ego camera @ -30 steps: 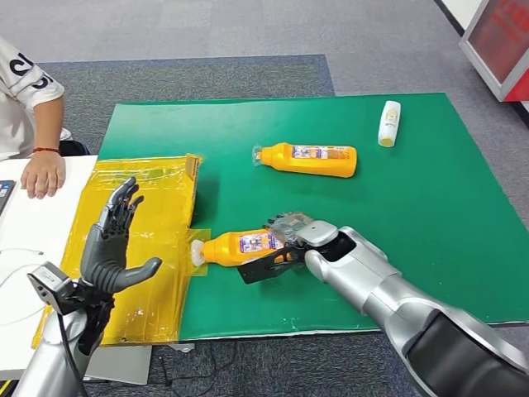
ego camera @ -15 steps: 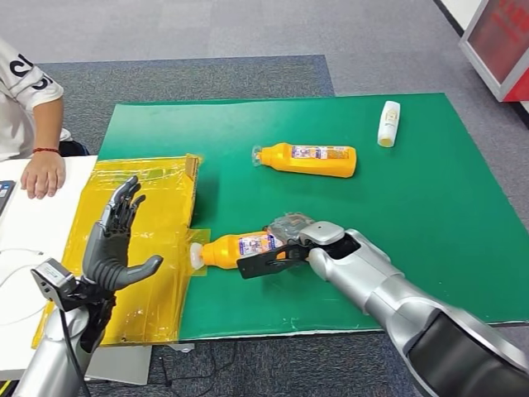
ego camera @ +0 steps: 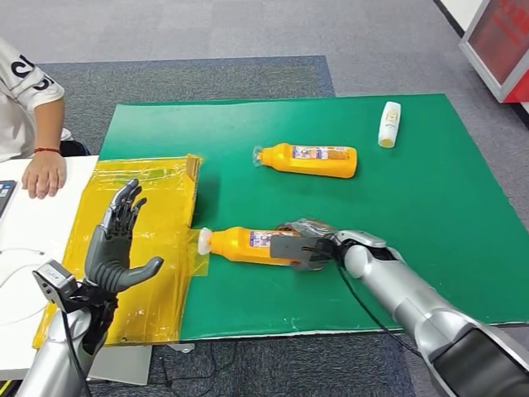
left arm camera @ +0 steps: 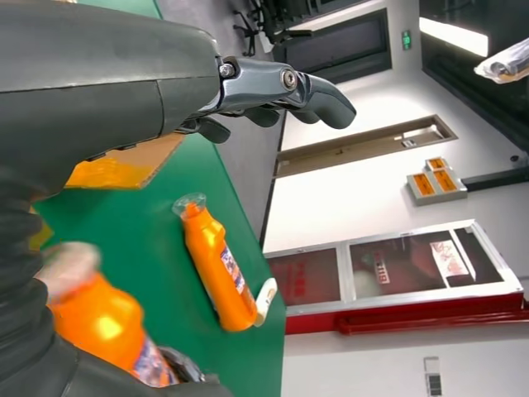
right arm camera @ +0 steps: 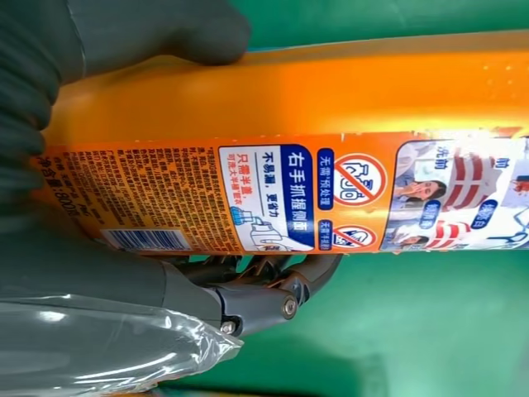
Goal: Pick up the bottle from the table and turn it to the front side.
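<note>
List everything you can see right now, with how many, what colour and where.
Orange plastic bottles: two, lying on their sides; near one held by the right hand, far one mid-mat.
Small white bottle: one, lying at the mat's far right.
Green mat: one, covering the table.
Yellow plastic sheet: one, at the mat's left edge.
White table: one, far left.
Person's hand: one, resting on the white table.
Left hand: grey, raised, holding nothing, fingers apart.
Right hand: gripping the near bottle's base end.
</note>
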`<action>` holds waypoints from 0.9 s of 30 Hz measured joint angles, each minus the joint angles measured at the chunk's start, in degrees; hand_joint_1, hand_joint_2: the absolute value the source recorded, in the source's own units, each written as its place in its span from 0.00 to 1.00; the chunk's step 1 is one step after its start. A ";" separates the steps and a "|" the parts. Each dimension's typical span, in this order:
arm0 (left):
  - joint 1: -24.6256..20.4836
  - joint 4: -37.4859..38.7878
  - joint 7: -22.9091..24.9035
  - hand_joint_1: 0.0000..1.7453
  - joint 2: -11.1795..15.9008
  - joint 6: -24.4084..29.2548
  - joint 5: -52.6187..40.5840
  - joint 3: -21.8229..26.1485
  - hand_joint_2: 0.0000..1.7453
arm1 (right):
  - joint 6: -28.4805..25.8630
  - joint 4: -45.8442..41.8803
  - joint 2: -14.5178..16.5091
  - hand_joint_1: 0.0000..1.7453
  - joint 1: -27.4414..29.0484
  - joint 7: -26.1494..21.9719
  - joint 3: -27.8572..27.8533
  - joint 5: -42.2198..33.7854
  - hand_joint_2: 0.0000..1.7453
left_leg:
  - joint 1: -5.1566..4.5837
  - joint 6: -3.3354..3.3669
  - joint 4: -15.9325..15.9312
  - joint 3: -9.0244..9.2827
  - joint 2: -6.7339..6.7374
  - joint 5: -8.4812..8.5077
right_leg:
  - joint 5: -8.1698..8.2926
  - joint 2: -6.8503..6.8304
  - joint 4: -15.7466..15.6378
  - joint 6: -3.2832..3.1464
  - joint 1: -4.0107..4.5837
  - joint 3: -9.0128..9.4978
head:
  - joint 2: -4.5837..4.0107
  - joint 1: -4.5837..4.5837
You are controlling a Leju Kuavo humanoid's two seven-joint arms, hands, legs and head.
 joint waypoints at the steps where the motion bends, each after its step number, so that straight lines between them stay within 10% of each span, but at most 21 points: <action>1: 0.13 0.01 -0.07 0.00 0.01 0.04 0.06 0.00 1.00 | 0.22 -0.75 -0.80 1.00 0.73 -0.51 -1.09 -1.06 1.00 | 0.00 0.01 0.00 0.00 0.00 -0.01 | 0.00 0.00 0.00 0.00 0.00 0.01 | 0.00 -0.01; 12: 1.64 0.01 -1.09 0.00 0.33 -0.14 0.78 0.07 1.00 | 2.44 -7.41 -5.61 1.00 8.93 -4.95 -12.12 -11.75 1.00 | 0.00 0.02 0.00 0.04 -0.01 -0.03 | -0.02 0.00 0.00 0.02 0.01 0.06 | 0.00 0.01; 27: 4.55 2.32 -1.64 0.00 1.62 -6.37 4.17 2.58 1.00 | 7.92 -17.98 -4.76 1.00 21.46 -8.00 -25.79 -25.58 1.00 | 0.00 0.05 -0.01 -0.11 -0.02 -0.09 | -0.07 -0.02 0.01 0.01 0.01 -0.05 | 0.00 0.00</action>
